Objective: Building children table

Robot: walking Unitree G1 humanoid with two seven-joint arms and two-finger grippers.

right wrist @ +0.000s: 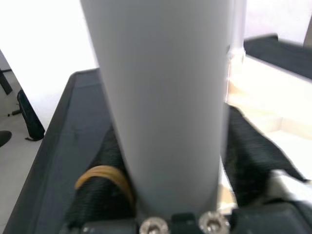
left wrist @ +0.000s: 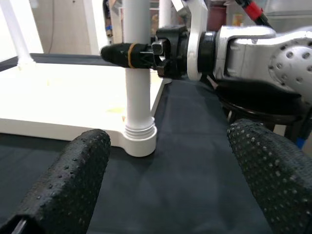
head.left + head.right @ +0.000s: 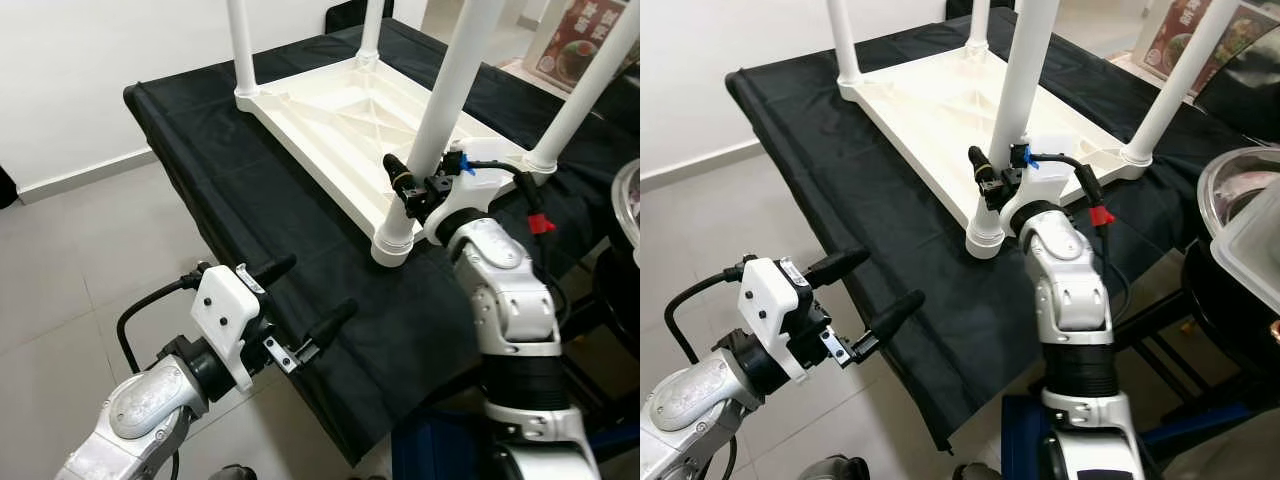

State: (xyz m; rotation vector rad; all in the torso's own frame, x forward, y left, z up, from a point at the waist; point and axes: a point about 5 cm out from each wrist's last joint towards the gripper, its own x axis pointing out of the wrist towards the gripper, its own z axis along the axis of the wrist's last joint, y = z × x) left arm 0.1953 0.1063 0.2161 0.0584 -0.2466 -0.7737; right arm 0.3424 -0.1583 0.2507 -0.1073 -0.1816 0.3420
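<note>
Your right end effector (image 3: pixel 418 192) is pinching the near white leg (image 3: pixel 440 120) of the upside-down children's table top (image 3: pixel 340 120) on the black-covered table (image 3: pixel 250 200), so twist it tight next, while your left end effector (image 3: pixel 305 300) waits spread open.

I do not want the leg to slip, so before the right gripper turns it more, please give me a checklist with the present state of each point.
1. Right gripper closed around near table leg: ok.
2. Leg seated in corner socket: ok; thread ridges show, tightness cannot tell.
3. Left gripper open, apart from table: ok.
4. Tabletop upside down, flat on black cloth: ok.
5. Other three legs upright: ok.
</note>
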